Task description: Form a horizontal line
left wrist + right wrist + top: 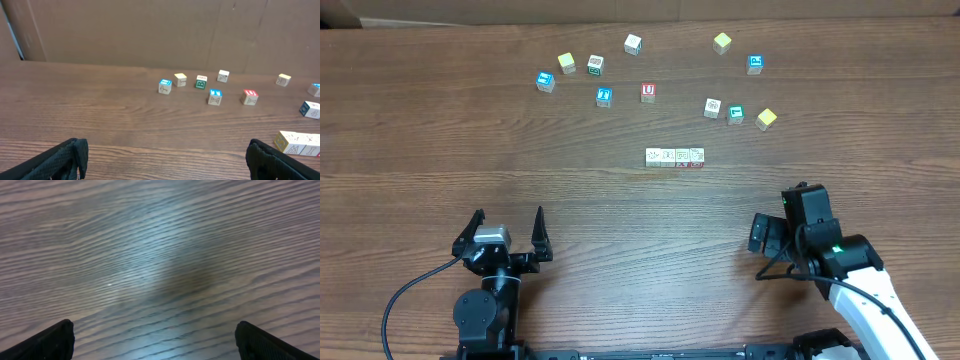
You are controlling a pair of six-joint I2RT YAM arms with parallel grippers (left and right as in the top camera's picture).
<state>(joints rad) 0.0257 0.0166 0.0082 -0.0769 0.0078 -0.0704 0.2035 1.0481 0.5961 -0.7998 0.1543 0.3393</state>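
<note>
The horizontal line (675, 157) is a straight row of whitish cubes touching side by side at the middle of the table; its left end shows at the right edge of the left wrist view (300, 143). My left gripper (508, 225) is open and empty at the front left, well short of the row; its fingers frame bare wood in the left wrist view (165, 157). My right gripper (772, 222) is open and empty at the front right, over bare wood (155, 340).
Loose cubes are scattered behind the row: a red "U" cube (648, 92), blue-marked cubes (604, 96) (545, 81) (755, 64) (735, 114), yellow cubes (566, 63) (722, 42) (766, 119), and whitish cubes (633, 44) (596, 65) (712, 107). A cardboard wall (150, 30) stands behind.
</note>
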